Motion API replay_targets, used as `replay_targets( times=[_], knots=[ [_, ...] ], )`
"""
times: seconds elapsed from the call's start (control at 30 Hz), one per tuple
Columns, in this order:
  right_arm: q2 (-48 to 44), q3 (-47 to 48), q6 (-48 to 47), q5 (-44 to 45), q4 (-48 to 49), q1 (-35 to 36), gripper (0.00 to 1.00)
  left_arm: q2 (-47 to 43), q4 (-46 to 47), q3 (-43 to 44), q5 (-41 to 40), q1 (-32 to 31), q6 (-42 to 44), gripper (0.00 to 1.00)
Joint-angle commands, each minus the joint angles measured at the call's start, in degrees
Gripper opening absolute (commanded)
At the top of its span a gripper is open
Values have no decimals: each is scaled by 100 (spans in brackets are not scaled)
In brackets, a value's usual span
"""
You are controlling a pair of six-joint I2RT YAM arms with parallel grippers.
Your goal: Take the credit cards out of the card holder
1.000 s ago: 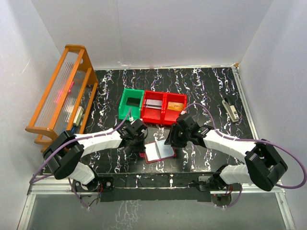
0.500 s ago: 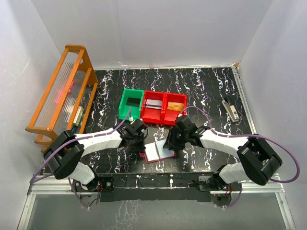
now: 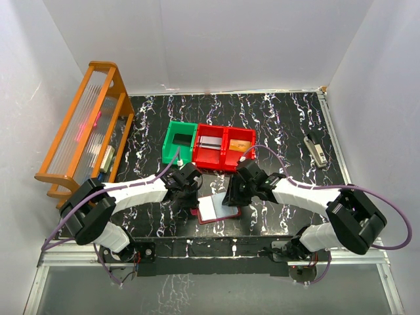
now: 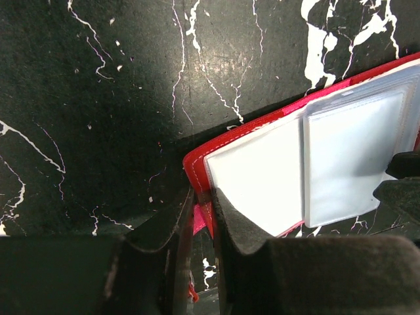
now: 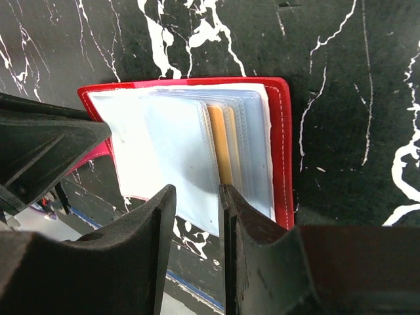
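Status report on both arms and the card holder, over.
Left gripper shut on card holder edge. Right gripper jaws pinching the clear sleeves. Gold card not yet out, tucked among sleeves.

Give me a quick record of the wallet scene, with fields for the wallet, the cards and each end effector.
Wallet: open on the table, sleeves facing up
Cards: one gold card tucked in the sleeves
Left end effector: pinching the wallet's red edge
Right end effector: pinching the sleeves' edge
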Motion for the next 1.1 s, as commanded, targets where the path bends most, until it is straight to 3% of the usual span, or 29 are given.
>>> replay_targets(
  times=[0.0,0.63,1.07],
  knots=[
    [-45,365,-69,-191,140,112,30,225,-189,8,207,-24,74,15],
    [-317,260,439,-597,792,236,28,224,-232,67,174,-28,85,15],
    [215,110,724,-1190,1574,256,30,52,-285,6,113,-31,46,15]
  ],
)
